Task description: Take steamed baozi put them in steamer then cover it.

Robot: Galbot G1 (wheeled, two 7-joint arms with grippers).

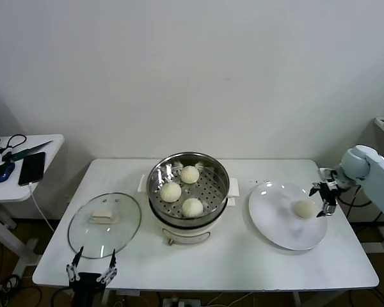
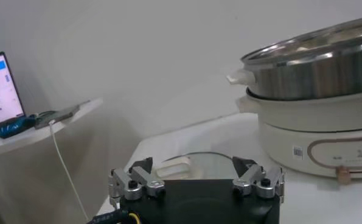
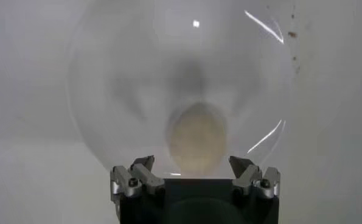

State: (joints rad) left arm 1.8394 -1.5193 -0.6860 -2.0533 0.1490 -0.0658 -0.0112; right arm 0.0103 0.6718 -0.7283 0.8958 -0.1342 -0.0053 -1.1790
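Three baozi (image 1: 190, 174) (image 1: 170, 192) (image 1: 192, 207) lie in the steel steamer (image 1: 221, 185) on its cream pot base in the middle of the table. The fourth baozi (image 1: 303, 208) lies on the white plate (image 1: 275, 224) at the right. My right gripper (image 1: 324, 199) is open, just right of that baozi; in the right wrist view the baozi (image 3: 196, 143) sits just ahead of the gripper (image 3: 191, 163), between the open jaws. The glass cover (image 1: 104, 223) lies flat at the table's left. My left gripper (image 1: 91, 272) is open and empty at the table's front-left edge; the left wrist view (image 2: 193, 164) shows it before the cover's handle (image 2: 173, 167).
A side table (image 1: 48, 160) at the far left holds a phone (image 1: 32, 167), a mouse (image 1: 2, 171) and cables. The steamer (image 2: 314, 67) rises close on one side in the left wrist view. The table's right edge lies under my right arm.
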